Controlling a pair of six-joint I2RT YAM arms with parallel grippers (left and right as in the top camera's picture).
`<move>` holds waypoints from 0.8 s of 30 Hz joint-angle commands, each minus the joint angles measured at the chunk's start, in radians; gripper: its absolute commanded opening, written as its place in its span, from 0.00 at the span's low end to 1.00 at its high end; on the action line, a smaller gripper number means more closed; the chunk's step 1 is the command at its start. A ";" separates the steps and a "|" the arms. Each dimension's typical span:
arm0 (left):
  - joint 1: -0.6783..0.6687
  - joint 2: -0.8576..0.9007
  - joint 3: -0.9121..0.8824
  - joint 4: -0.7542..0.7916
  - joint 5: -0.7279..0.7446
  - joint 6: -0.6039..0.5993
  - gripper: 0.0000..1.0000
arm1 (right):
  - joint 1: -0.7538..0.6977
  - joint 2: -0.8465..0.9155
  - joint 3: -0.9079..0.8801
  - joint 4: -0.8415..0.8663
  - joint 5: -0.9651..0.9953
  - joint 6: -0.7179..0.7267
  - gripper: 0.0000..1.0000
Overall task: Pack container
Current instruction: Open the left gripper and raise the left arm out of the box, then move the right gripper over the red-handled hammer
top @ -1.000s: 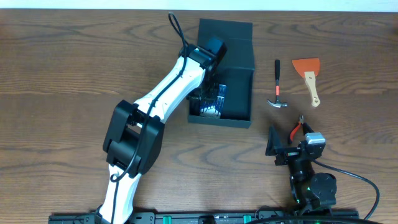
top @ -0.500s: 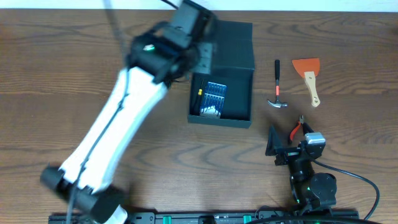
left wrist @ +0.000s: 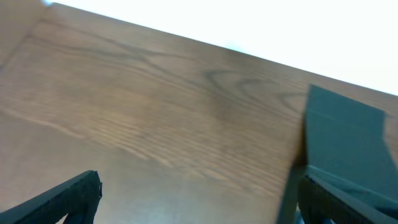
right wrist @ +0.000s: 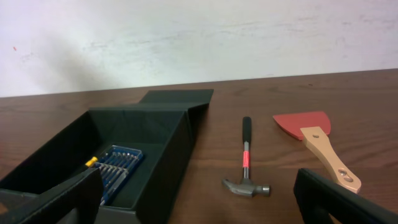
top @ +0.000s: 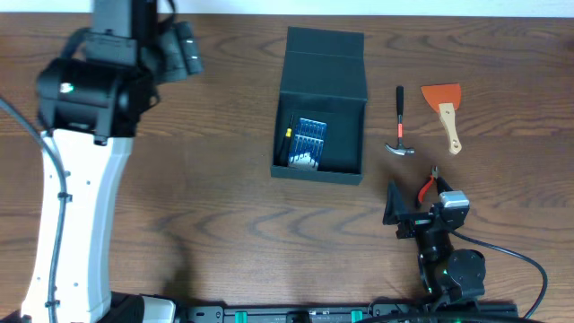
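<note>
The container (top: 350,81) is a dark box standing open at the table's middle, its flap lid folded back. A blue screwdriver case (top: 308,144) lies inside it, also seen in the right wrist view as the case (right wrist: 115,167) within the container (right wrist: 180,155). My left gripper (top: 184,49) is raised high at the far left, well away from the box. Its jaws (left wrist: 202,205) stand open over bare wood, with the container's lid (left wrist: 345,134) to the right. My right gripper (top: 420,208) hangs still above the table's right side. It is open (right wrist: 199,205) and holds nothing.
A small hammer (top: 401,126) with a black and red handle lies right of the box, also seen in the right wrist view (right wrist: 247,168). Further right is an orange scraper (top: 446,112) with a wooden handle. Red-handled pliers (top: 430,186) lie just beyond my right gripper.
My left arm has risen out of the container and swung far left, its jaws opening. The blue screwdriver case stays in the box. The right arm has not moved.
</note>
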 commanded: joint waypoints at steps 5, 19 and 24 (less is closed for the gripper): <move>0.039 -0.007 0.006 -0.028 -0.024 -0.002 0.99 | -0.008 -0.006 -0.003 -0.002 0.011 -0.008 0.99; 0.039 -0.006 0.006 -0.028 -0.023 -0.002 0.99 | -0.008 0.092 0.298 -0.249 0.273 0.015 0.99; 0.039 -0.006 0.006 -0.029 -0.023 -0.002 0.99 | -0.008 0.314 0.526 -0.428 0.318 0.000 0.99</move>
